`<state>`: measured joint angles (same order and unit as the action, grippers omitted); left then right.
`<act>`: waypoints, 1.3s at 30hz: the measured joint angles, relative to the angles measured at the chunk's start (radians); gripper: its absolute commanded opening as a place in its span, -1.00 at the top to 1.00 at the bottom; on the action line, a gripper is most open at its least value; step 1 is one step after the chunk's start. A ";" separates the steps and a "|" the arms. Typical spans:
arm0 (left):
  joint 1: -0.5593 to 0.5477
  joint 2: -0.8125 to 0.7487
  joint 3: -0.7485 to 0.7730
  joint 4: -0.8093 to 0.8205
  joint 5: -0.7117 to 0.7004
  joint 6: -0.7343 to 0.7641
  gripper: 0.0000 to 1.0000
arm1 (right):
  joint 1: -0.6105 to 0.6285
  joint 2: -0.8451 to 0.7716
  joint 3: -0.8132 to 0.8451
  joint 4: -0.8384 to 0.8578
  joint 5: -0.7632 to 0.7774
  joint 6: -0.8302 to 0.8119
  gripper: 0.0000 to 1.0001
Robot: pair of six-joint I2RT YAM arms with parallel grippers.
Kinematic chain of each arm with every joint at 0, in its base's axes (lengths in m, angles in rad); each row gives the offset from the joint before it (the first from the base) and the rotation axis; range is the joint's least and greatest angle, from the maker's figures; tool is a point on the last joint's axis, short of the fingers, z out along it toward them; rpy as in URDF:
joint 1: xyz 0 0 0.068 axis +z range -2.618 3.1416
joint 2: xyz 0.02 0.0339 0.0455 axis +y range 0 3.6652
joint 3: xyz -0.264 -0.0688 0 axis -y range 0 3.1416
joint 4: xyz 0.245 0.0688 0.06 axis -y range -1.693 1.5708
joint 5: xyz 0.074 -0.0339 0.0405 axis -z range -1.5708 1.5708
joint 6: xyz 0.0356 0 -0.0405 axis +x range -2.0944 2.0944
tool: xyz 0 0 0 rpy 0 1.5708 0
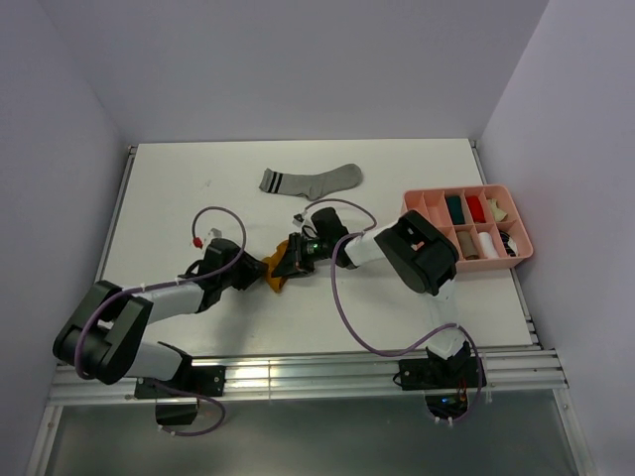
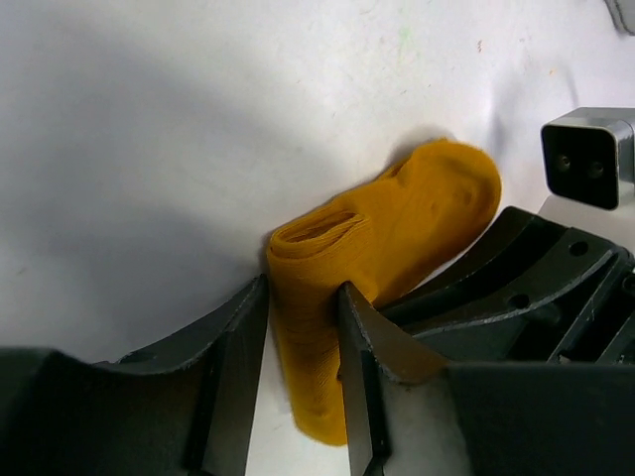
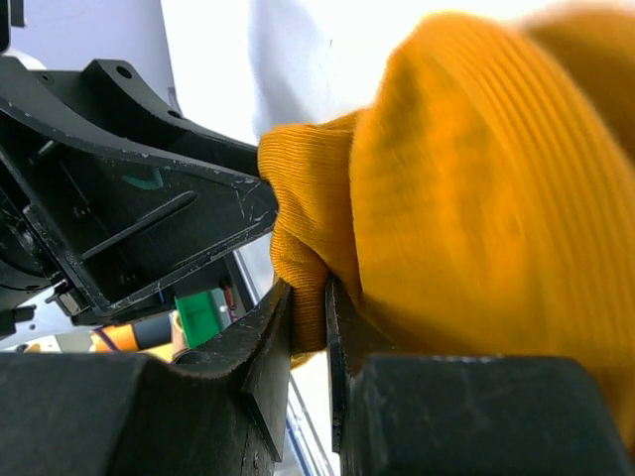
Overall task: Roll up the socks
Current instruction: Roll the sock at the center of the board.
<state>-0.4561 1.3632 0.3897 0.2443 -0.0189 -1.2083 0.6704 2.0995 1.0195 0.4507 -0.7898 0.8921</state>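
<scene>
A mustard-orange sock (image 1: 277,282) lies partly folded mid-table, between both grippers. In the left wrist view its folded end (image 2: 317,327) stands between my left gripper's (image 2: 303,288) fingers, which are closing on it. My right gripper (image 3: 309,297) is shut on a fold of the same sock (image 3: 476,178), and its black body shows in the left wrist view (image 2: 526,278). From above, the left gripper (image 1: 260,270) and right gripper (image 1: 291,260) meet over the sock. A grey sock (image 1: 310,179) with dark cuff stripes lies flat farther back, untouched.
A pink divided tray (image 1: 493,264) at the right holds several small rolled bundles. The right arm's purple cable (image 1: 342,297) loops across the table in front of the sock. Walls enclose the table at left, back and right.
</scene>
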 measured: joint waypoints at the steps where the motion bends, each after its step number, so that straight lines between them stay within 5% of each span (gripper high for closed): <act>1: 0.000 0.018 0.007 0.014 0.002 0.000 0.21 | 0.000 0.000 0.005 -0.006 0.002 -0.006 1.00; 4: 0.000 0.072 0.027 0.064 0.013 0.000 0.24 | -0.002 -0.001 0.011 -0.016 0.014 -0.023 0.86; 11: 0.000 0.126 0.077 0.072 0.028 0.018 0.72 | 0.002 -0.055 0.005 -0.080 0.104 -0.099 0.38; 23: -0.008 0.194 0.368 -0.355 -0.011 0.202 0.78 | 0.084 -0.335 -0.098 -0.262 0.548 -0.386 -0.18; 39: -0.028 0.315 0.610 -0.658 -0.057 0.340 0.78 | 0.459 -0.385 -0.130 -0.144 1.125 -0.759 -0.33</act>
<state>-0.4843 1.6783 0.9993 -0.4137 -0.0761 -0.8680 1.1294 1.7142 0.8890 0.3069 0.3347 0.1329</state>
